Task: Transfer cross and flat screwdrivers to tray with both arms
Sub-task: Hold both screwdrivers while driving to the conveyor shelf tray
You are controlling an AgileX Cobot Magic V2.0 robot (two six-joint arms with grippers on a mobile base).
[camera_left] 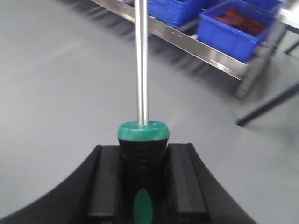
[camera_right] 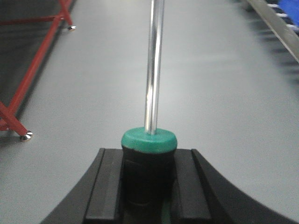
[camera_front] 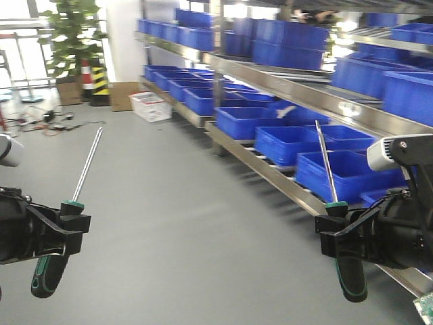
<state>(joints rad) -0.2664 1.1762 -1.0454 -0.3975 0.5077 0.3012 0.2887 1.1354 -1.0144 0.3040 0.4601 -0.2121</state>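
left gripper (camera_front: pixel 67 227) fingers clamping a screwdriver (camera_front: pixel 49 271) handle, shaft up, right gripper (camera_front: pixel 338 237) likewise with other screwdriver (camera_front: pixel 351 271)

left screwdriver (camera_front: pixel 49 271): black-green handle, silver shaft
right screwdriver (camera_front: pixel 351 274): same
bins (camera_front: pixel 338 172): blue
floor (camera_front: pixel 176 203): grey
post (camera_front: pixel 100 81): black-yellow stripes

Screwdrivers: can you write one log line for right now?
left gripper: shut on left screwdriver | right gripper: shut on right screwdriver | shafts: pointing up | tray: not seen
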